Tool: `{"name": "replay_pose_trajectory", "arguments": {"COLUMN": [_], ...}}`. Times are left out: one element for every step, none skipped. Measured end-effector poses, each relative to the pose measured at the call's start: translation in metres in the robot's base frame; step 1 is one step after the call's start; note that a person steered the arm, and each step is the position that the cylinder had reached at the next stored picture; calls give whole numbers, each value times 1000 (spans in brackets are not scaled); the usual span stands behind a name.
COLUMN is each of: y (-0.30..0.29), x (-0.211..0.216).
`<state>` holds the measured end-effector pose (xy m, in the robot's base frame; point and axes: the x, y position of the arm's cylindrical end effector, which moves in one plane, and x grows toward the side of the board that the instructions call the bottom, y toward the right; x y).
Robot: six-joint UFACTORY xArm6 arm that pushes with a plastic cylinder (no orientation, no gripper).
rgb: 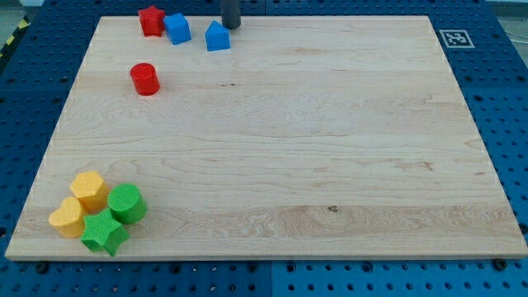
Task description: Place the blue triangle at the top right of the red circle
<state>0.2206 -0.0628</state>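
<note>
Green star (104, 233): sitting at the view's bottom left with green cylinder (127, 203) and two yellow blocks (79, 205).
Tip (230, 25): no claw; resting just above-right of blue triangle (217, 37).
Red circle (144, 79): lying well below-left of it.
Board (330, 148): wooden, lying on blue pegboard (503, 91).

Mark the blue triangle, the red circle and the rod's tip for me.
blue triangle (218, 37): camera view, middle of its top face.
red circle (144, 78): camera view, centre of the cylinder.
my tip (230, 25): camera view, rod's lower end, just right of the triangle.
</note>
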Motion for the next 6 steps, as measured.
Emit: {"name": "replay_pose_trajectory", "arguments": {"y": [-7, -21, -29, -38, -55, -63], "x": [15, 26, 40, 55, 64, 78]}}
